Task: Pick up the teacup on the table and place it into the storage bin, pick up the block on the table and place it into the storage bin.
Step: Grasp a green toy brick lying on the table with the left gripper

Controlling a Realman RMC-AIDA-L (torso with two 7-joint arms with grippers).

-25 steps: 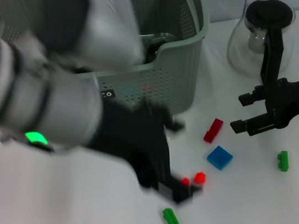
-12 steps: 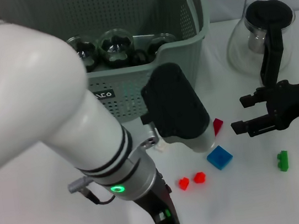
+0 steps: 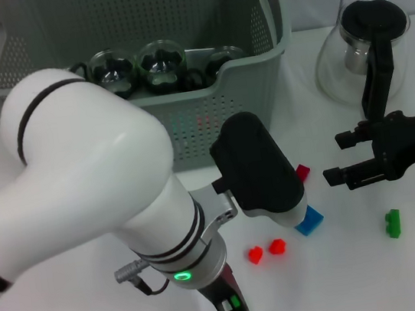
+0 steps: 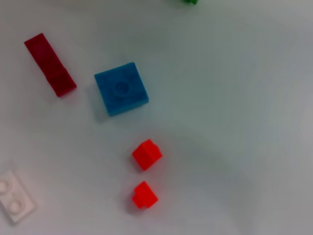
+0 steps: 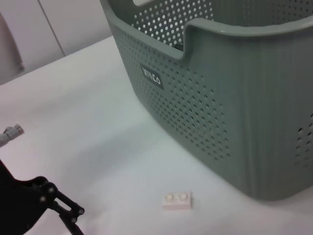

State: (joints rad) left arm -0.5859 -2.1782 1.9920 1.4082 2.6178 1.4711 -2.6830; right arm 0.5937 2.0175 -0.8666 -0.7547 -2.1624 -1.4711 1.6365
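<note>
My left arm crosses in front of the storage bin (image 3: 256, 63), its black wrist housing hanging over the table (image 3: 73, 298) just before the bin's front wall; my left gripper's fingers stand open (they show at the bottom of the head view). Below that wrist lie a blue block (image 4: 121, 88), a dark red block (image 4: 50, 64), two small red blocks (image 4: 146, 154) and a white two-stud block (image 4: 14, 203). Glass teacups (image 3: 159, 60) sit inside the bin. My right gripper (image 3: 332, 159) hovers spread, to the bin's right, near a glass pitcher (image 3: 363, 48) and above a green block (image 3: 392, 223).
</note>
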